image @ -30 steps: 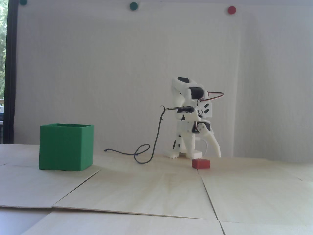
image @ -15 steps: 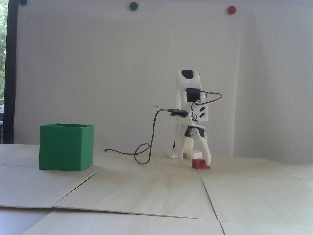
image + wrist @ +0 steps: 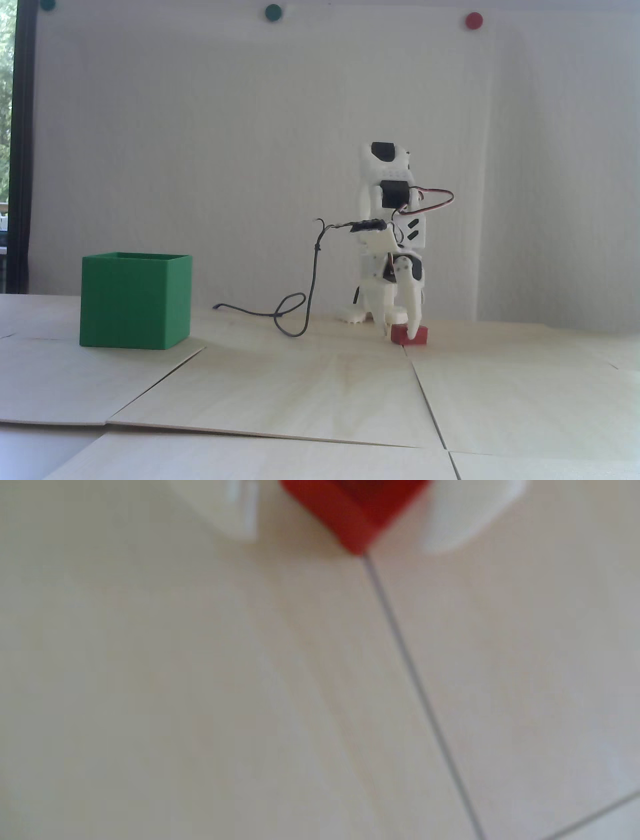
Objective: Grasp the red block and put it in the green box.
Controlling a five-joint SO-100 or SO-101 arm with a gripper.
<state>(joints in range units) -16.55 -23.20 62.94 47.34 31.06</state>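
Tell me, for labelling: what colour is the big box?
Plain green, clearest in the fixed view.

Materials and finish. Gripper (image 3: 398, 334): white moulded plastic, smooth, faintly satin, with glossy black motor housings (image 3: 391, 194). Red block (image 3: 418, 336): matt plastic, evenly coloured. Green box (image 3: 135, 300): matt plastic with fine horizontal layer lines. Table (image 3: 300, 390): pale wood-grain panels, smooth, low sheen, with thin dark seams (image 3: 415, 687). Cable (image 3: 314, 280): dark, rubbery sheath.

We see soft, even daylight in the fixed view, coming from a window (image 3: 6, 150) at far left; shadows are faint, and the picture is slightly hazy. The wrist view is heavily blurred throughout, with the red block (image 3: 353, 511) out of focus.
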